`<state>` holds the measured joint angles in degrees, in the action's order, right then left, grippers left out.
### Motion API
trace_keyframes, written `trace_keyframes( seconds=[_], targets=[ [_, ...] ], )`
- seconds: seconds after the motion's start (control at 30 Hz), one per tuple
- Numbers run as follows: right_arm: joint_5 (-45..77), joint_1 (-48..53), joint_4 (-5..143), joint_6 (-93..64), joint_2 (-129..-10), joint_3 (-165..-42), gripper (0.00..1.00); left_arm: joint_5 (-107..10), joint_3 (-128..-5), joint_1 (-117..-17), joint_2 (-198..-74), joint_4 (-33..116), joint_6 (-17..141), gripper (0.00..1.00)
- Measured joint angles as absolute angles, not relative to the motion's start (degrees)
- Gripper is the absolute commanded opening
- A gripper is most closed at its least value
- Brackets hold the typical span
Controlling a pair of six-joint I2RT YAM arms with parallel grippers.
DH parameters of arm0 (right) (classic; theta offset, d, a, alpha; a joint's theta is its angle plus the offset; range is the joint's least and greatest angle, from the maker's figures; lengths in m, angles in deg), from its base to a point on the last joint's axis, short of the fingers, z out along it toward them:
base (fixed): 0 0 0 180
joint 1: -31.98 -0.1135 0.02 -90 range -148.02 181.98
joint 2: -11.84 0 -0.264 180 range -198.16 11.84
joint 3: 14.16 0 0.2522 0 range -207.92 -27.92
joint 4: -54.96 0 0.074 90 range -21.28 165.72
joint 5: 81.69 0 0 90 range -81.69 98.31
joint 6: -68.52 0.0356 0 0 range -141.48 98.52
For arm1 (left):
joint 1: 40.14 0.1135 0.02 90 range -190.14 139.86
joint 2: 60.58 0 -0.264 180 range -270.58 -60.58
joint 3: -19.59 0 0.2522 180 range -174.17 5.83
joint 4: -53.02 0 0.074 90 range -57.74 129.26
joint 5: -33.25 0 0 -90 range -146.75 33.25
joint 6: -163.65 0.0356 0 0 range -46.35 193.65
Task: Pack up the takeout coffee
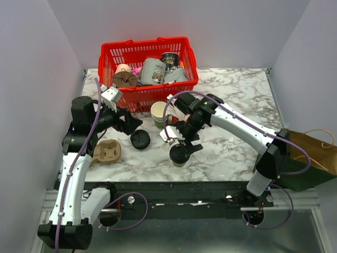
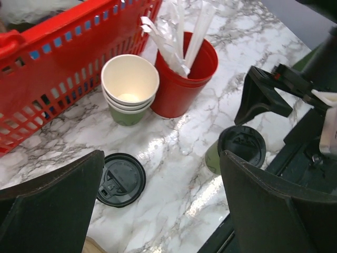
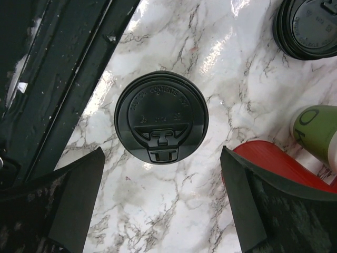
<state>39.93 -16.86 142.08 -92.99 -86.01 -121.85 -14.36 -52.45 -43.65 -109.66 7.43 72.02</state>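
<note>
The right jaws stood wide open with nothing in them, hanging over the coffee (image 3: 161, 117). The cup, seen from straight above, showed mostly its black lid, and neither jaw touched it. The left jaws were also spread wide and empty, tilted down over a loose lid (image 2: 120, 179) that lay flat on the bench (image 1: 231, 89).

The coffee (image 1: 179, 155) stood upright close to the near edge of the bench, right of the middle. The loose lid (image 1: 140, 139) lay to its left, well apart from it. Behind them stood a stack of cups (image 2: 130, 87), cream inside and green outside, just beside a red cup (image 2: 187, 74) of white sticks. A red basket (image 1: 149, 66) sat at the back of the bench, left of centre, holding several cups and other things too jumbled to name. A brown cardboard carrier (image 1: 108, 152) lay near the left edge, beside the left arm (image 1: 73, 174). The right arm (image 1: 247, 129) reached in across the bench from the right.

The bench was white marble with grey veins, glossy enough to catch the light. A dark metal frame (image 1: 174, 195) ran along its near edge, where the arms were bolted. Off the right side sat a brown paper bag (image 1: 316, 153) with a looped handle. Plain pale lilac-grey walls (image 1: 221, 31) closed in the back and both sides.
</note>
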Motion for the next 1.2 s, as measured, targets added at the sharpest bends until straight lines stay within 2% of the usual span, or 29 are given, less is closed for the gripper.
trace_keyframes(
  seconds=[0.43,1.2],
  targets=[
    [35.4,-19.72,138.12,-91.83,-87.01,-120.11,1.0,-15.17,-49.9,-40.46,-110.73,14.31,67.3,0.99],
    [30.51,-23.57,135.59,-92.0,-89.26,-116.24,1.0,-15.19,-47.64,-37.51,-106.9,14.73,65.42,0.99]
  ],
)
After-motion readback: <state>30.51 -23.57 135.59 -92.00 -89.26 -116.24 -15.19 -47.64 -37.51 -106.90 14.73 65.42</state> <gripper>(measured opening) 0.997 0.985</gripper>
